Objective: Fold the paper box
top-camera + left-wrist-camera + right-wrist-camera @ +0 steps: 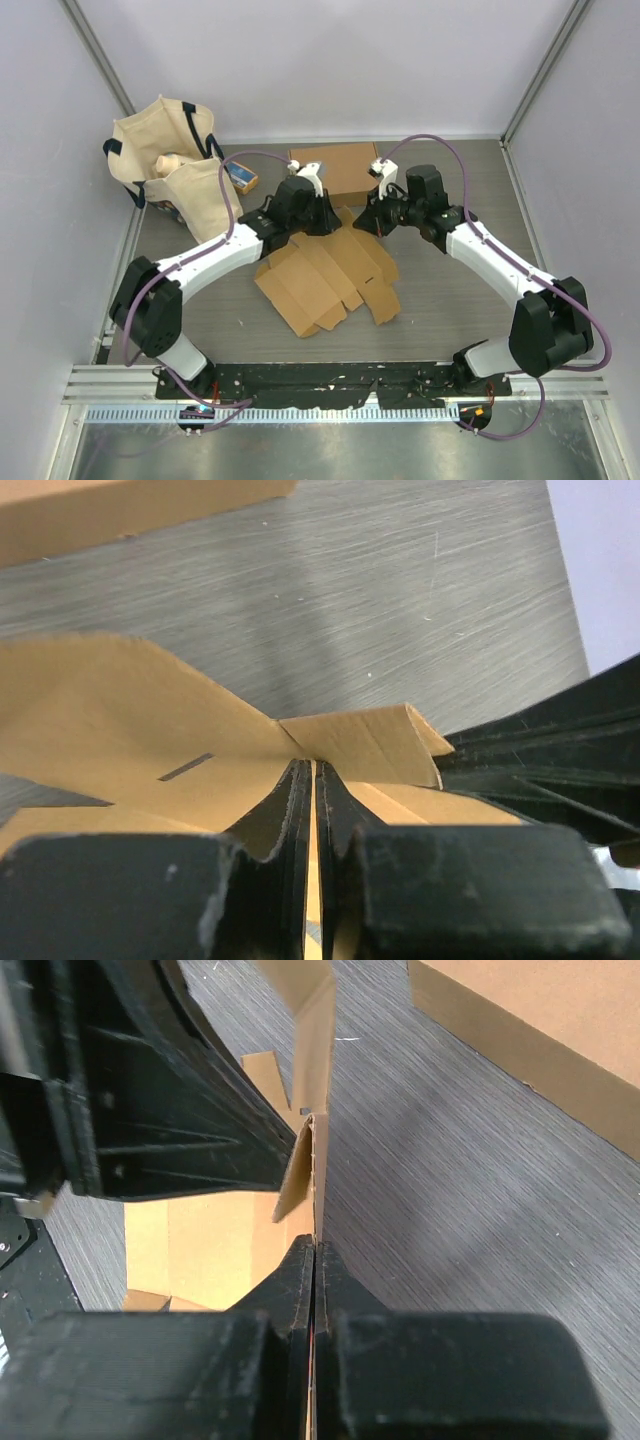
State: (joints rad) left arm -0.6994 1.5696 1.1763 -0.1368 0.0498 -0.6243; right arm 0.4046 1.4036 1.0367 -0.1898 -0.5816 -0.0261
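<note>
So the grey brushed-metal bench (450, 300) has the flat brown die-cut cardboard box blank (320, 280) lying about mid-bench, just ahead of both arms. Most of the sheet lies flat and unfolded, so my read is we're at the first real fold: getting the far flaps raised. Only the far edge is off the surface, right where the 2 arms meet.

Direction-wise, the blank's long axis looks to run diagonally in the overhead view, near-left to far-right. The cream canvas tote bag (175, 170) sits well apart at far-left. The blank's far end points toward the closed brown cardboard carton (335, 168) at the back, and its notched tabs sit at the near-right side.

The left jaws are shut on nothing, in front of the blank. In the left wrist view the black fingertips (290, 800) are closed and empty in front of the sheet, with a creased flap standing up just beyond them. The right jaws are clamped tight too, black fingertips (300, 1270) gripping the edge of an upright flap that rises straight out of them.

Next move, I reckon, calls for both arms to swing their flaps up and inward along the scored creases together. They'd need to keep the rest of the sheet down and avoid tearing the thin card or bumping each other.
</note>
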